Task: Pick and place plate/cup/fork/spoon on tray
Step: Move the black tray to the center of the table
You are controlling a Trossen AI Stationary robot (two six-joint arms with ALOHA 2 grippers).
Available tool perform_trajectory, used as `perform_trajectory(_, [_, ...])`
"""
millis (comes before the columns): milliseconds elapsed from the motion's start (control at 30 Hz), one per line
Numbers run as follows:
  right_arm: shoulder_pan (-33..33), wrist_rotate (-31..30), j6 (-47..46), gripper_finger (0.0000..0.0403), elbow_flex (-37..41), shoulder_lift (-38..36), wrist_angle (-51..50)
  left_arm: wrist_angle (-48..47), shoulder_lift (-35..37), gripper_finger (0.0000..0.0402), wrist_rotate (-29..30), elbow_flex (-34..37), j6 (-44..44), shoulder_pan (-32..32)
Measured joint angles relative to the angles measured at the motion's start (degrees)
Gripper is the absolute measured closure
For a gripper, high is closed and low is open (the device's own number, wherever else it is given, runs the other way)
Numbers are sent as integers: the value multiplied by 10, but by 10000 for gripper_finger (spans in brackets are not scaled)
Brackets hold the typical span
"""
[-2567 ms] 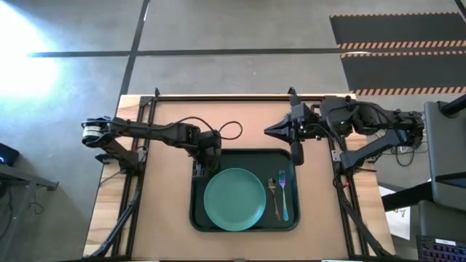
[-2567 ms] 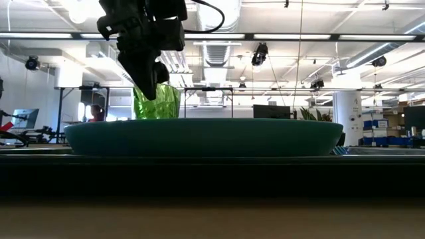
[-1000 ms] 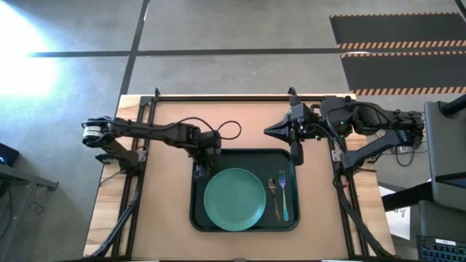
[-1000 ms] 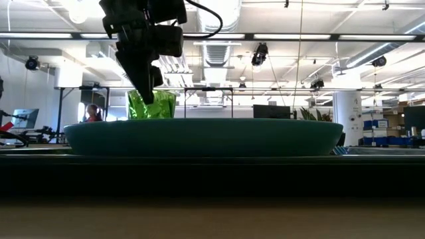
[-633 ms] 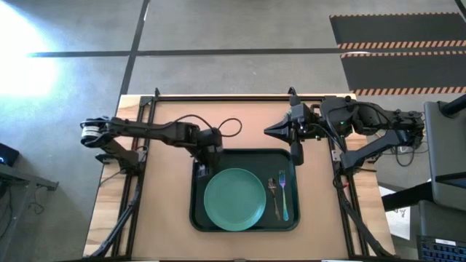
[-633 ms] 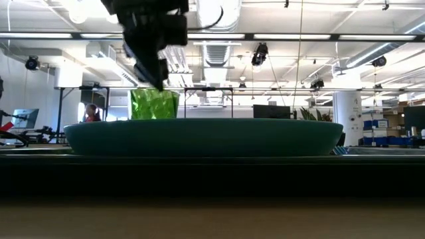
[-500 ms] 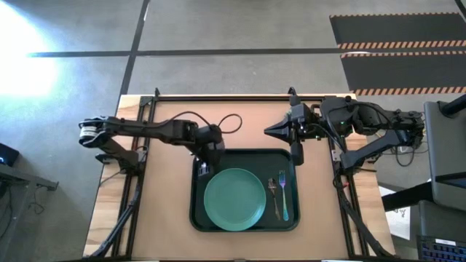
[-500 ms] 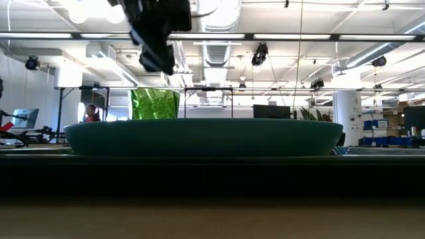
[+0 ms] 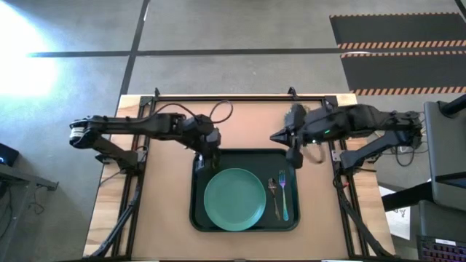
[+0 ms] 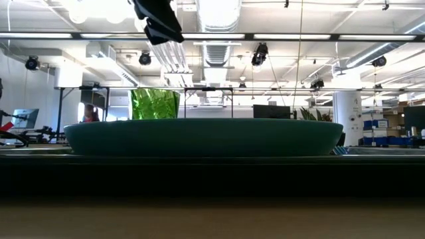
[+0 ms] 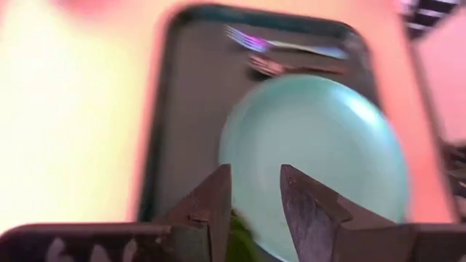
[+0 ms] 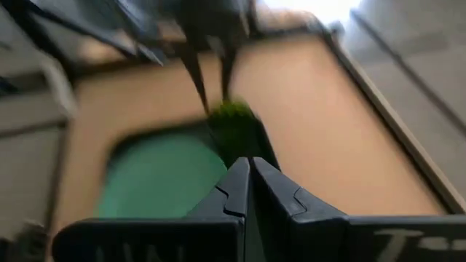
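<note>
The olive-green cup (image 10: 155,104) stands upright on its base in the tray's (image 9: 244,222) far left corner, free of both grippers. My left gripper (image 10: 159,26) hangs open above it; in the left wrist view the cup (image 11: 240,244) shows below the parted fingers (image 11: 255,211). The teal plate (image 9: 234,199) lies on the tray's middle, with the spoon (image 9: 274,191) and the fork (image 9: 282,195) beside it on the right. My right gripper (image 9: 295,156) is shut over the tray's far right corner.
The tray lies on a wooden table (image 9: 167,124) with bare wood to the left and beyond it. Black frame rails (image 9: 138,196) run along both sides and the far edge. The room behind shows in the low view.
My left gripper has let go of the cup and risen straight off it, drifting a little toward the far edge. The cup stays upright on the tray. My right arm has swung its pose slightly, with its gripper still shut near the tray's far right corner.
</note>
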State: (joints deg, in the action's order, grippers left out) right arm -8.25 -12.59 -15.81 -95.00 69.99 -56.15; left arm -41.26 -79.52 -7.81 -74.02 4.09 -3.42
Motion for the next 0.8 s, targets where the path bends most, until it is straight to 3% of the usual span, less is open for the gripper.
perform_trajectory(167, [0, -33, -68, 394, 50, 31, -81, 34, 37, 332, 172, 1, 0, 2])
perform_trajectory(233, [0, -38, -72, 394, 77, 44, -83, 37, 54, 346, 213, 2, 0, 2])
perform_trajectory(600, [37, -14, -129, 394, 228, 108, -55, 29, 142, 400, 231, 27, 0, 9])
perform_trajectory(800, [72, 102, -113, 394, 340, 111, 155, 12, 176, 401, 231, 65, 34, 13])
